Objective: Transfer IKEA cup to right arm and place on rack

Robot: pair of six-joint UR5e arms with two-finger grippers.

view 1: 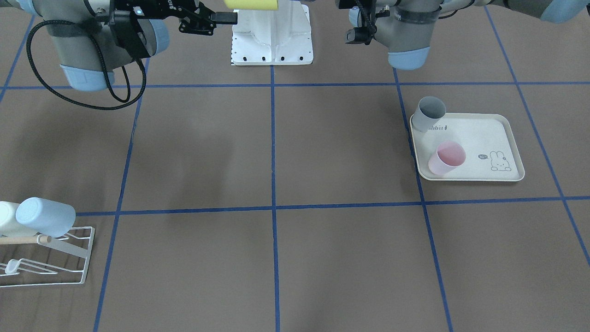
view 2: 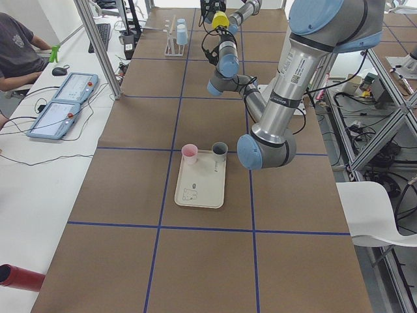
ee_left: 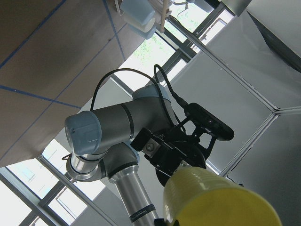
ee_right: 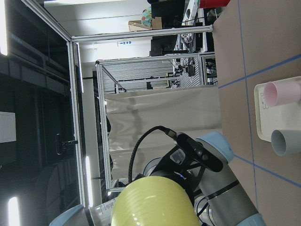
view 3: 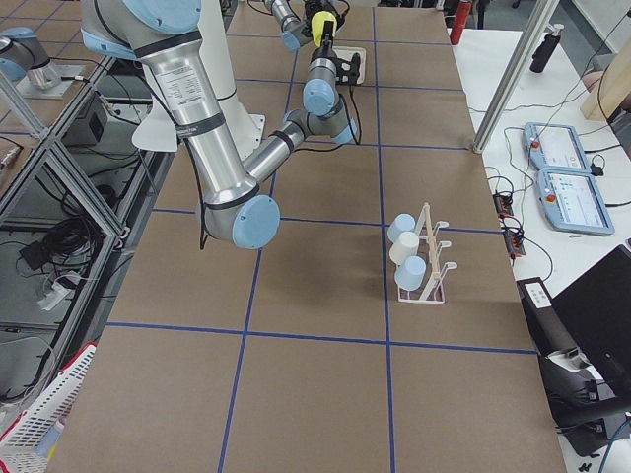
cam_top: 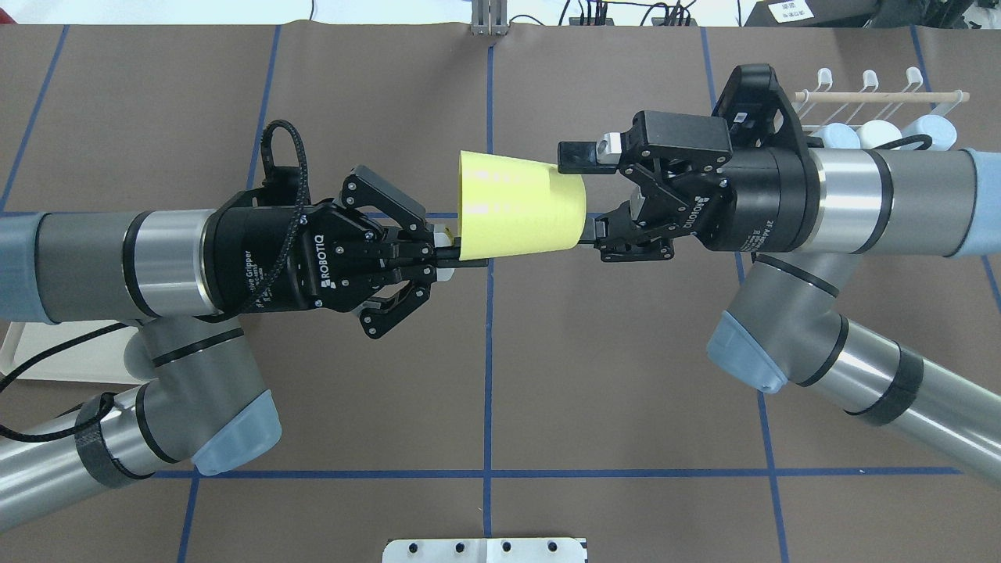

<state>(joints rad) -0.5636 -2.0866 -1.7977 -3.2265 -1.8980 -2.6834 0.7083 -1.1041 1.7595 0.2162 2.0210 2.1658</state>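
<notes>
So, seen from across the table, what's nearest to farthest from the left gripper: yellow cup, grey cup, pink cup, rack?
From the left gripper:
1. yellow cup, in its grip.
2. grey cup, on the tray's robot-side corner.
3. pink cup, same tray, farther out.
4. rack, across on the robot's right.

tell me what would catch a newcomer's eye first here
The yellow cup held sideways in mid-air over the table's middle: the left gripper pinches its rim, while the fingers of the right gripper sit either side of its narrow base. Next, the white wire rack on the robot's right carries three pale cups, and a pink cup and a grey cup stand on the rabbit-print tray on its left.
</notes>
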